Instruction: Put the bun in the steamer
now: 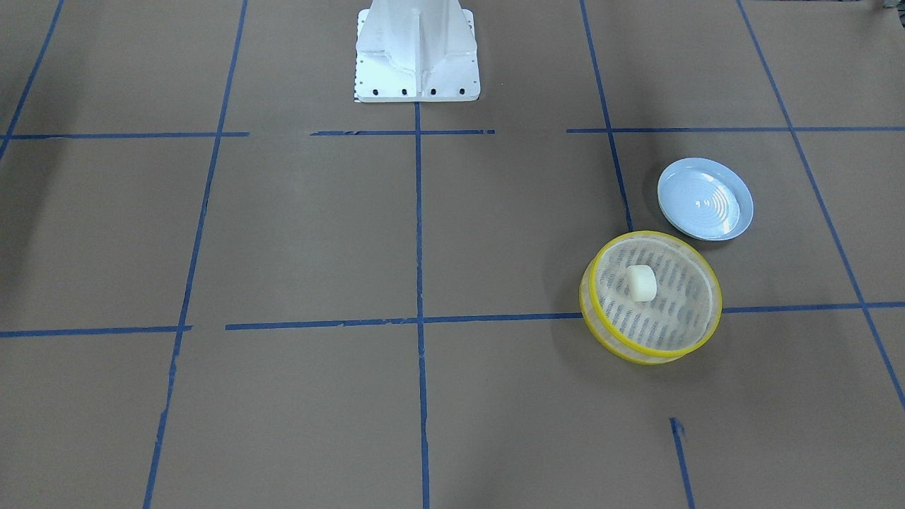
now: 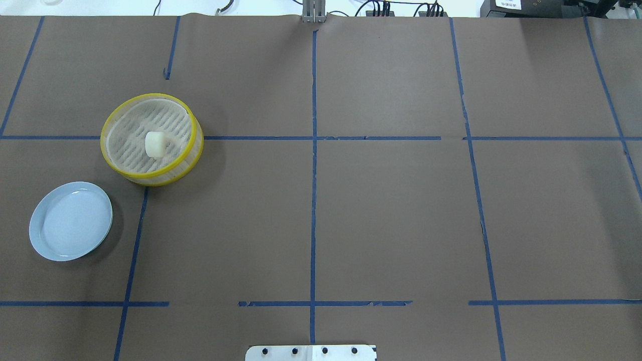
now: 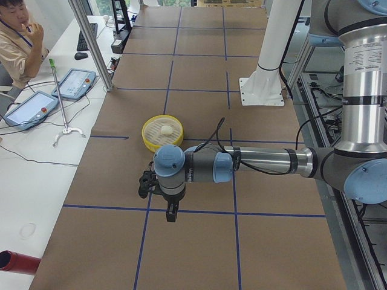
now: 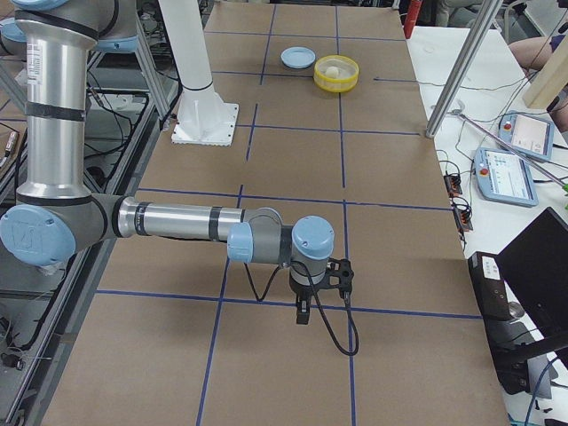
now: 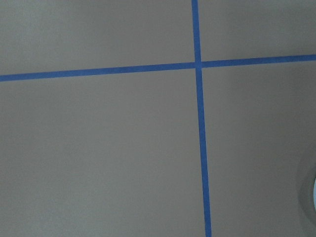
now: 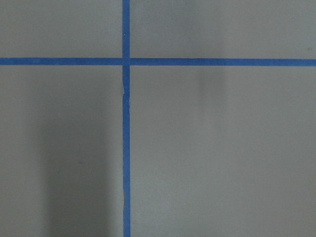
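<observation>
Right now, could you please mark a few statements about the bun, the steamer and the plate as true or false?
1. The bun lies inside the steamer. True.
2. The blue plate holds a second bun. False: the plate is empty, and the only bun is in the steamer.
3. The steamer stands on the robot's right half of the table. False: it stands on the robot's left half, near the plate.
4. The steamer sits over a blue tape line. True.
</observation>
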`<state>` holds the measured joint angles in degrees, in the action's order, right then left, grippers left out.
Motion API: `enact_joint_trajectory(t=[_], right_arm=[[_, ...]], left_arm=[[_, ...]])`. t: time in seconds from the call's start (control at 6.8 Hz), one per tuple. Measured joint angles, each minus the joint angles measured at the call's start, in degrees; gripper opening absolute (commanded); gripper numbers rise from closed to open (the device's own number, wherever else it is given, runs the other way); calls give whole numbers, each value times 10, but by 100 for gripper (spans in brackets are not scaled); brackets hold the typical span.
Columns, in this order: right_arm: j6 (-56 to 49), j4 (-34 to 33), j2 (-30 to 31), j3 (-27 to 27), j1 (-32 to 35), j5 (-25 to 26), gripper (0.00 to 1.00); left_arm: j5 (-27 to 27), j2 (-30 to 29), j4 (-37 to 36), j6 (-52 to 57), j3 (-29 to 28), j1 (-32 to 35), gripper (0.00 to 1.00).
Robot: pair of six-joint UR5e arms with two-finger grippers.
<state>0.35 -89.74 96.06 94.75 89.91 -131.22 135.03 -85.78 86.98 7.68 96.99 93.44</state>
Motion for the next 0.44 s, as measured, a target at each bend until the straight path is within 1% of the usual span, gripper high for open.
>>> enact_joint_trajectory(t=[0.44], right_arm=[[0, 0, 0, 0, 0, 0, 100]], left_arm=[[4, -9, 0, 2, 2, 0, 100]])
